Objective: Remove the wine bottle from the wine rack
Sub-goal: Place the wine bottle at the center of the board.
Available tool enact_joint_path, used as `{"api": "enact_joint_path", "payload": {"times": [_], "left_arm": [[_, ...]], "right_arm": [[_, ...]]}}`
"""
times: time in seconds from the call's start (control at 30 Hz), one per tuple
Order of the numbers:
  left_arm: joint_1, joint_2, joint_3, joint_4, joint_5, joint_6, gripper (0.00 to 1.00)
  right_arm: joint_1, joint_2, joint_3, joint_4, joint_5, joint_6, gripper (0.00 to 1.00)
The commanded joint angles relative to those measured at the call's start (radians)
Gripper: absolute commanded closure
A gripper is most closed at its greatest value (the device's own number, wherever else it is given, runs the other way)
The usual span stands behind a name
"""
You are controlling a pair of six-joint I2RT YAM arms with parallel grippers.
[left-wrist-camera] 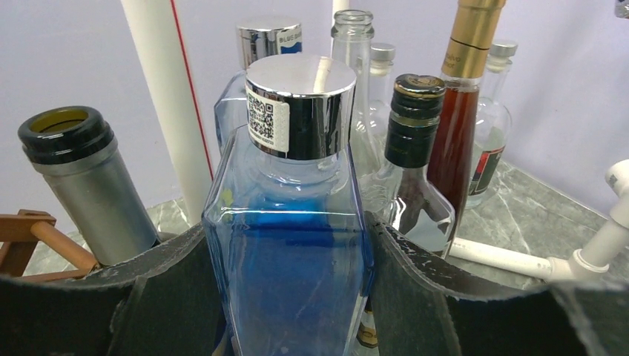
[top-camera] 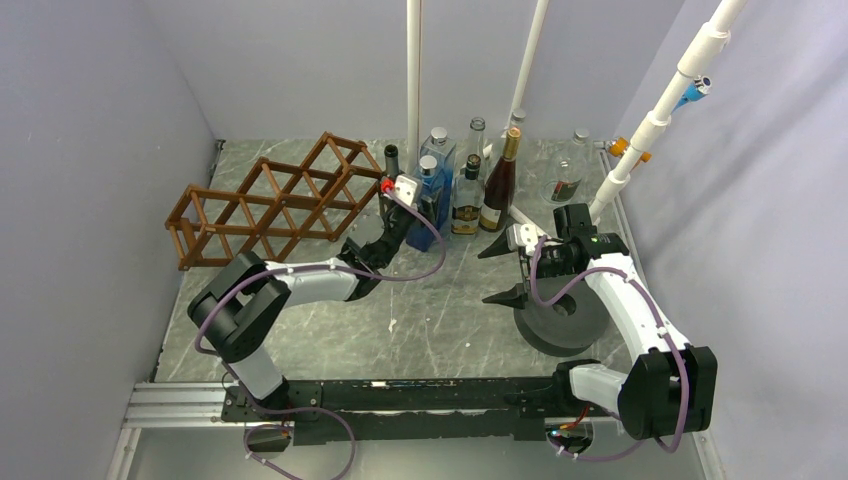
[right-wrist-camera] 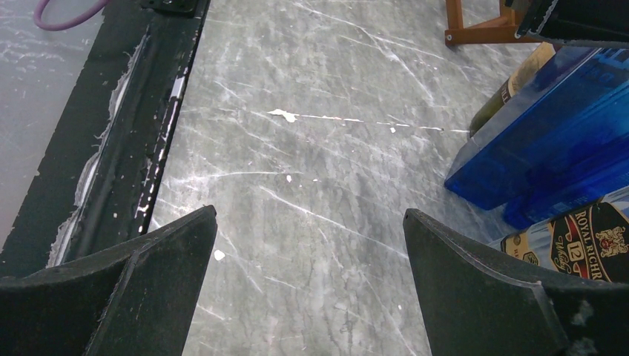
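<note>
At left wrist, left tool (left-wrist-camera: 289, 248) clamps blue bottle (left-wrist-camera: 293, 193), unclear from overhead, right tool (right-wrist-camera: 310, 216) wide open, empty.

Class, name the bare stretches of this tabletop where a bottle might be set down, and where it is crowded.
Widest bare tabletop: mid-table, bordered by the left arm, the right fingers and the front rail. A narrow strip lies between the wine rack and the left arm. Crowded: the bottle cluster at the back, the grey roll.

Marbled table (top-camera: 420, 320): wine rack (top-camera: 281, 199), bottles (top-camera: 496, 190)
</note>
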Motion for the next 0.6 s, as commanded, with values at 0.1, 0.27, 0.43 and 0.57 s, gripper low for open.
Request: {"api": "enact_joint_path", "payload": {"times": [0.1, 0.27, 0.43, 0.57], "left_arm": [[0.006, -0.022, 0.027, 0.306, -0.066, -0.03, 0.75], [0.005, -0.042, 0.011, 0.26, -0.074, -0.07, 0.56], [0.005, -0.058, -0.006, 0.234, -0.085, -0.088, 0.34], [0.005, -0.08, -0.019, 0.201, -0.09, -0.105, 0.22]], "right_arm": [[-0.006, -0.005, -0.004, 0.019, -0.022, -0.038, 0.0], [-0.006, -0.004, -0.004, 0.019, -0.021, -0.037, 0.0], [-0.009, -0.004, -0.004, 0.019, -0.022, -0.036, 0.0], [-0.011, -0.007, -0.004, 0.018, -0.024, -0.037, 0.0]]}}
